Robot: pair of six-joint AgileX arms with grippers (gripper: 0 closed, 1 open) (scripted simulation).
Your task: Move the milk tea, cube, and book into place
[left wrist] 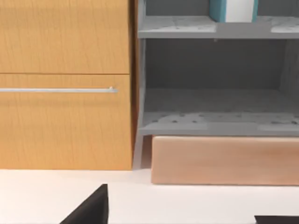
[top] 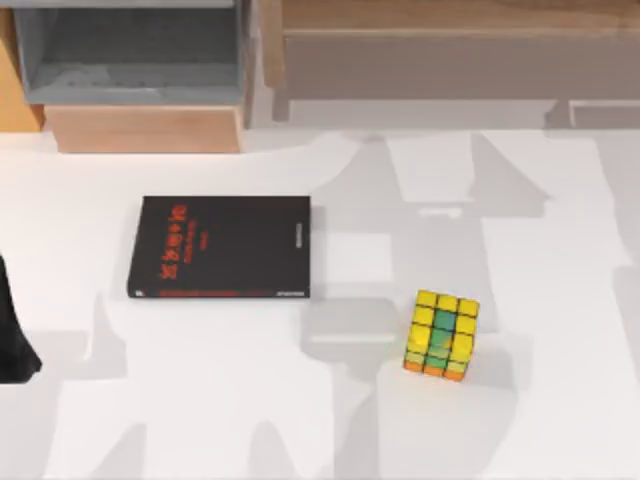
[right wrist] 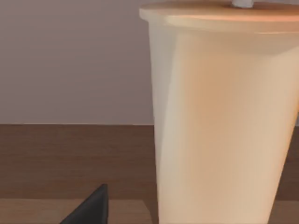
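Note:
The black book with red lettering lies flat on the white table, left of centre. To its right and a little nearer the front, the cube stands with its yellow and green squares up. The milk tea, a pale cup with a lid, stands on a brown wooden surface right in front of my right gripper. That gripper is open; one dark fingertip shows beside the cup, apart from it. My left gripper is open and holds nothing, low over the table and facing the shelf unit.
An orange cabinet with a bar handle stands beside a grey open shelf on a wooden base at the back left. A long wooden shelf spans the back right. My left arm is at the left edge.

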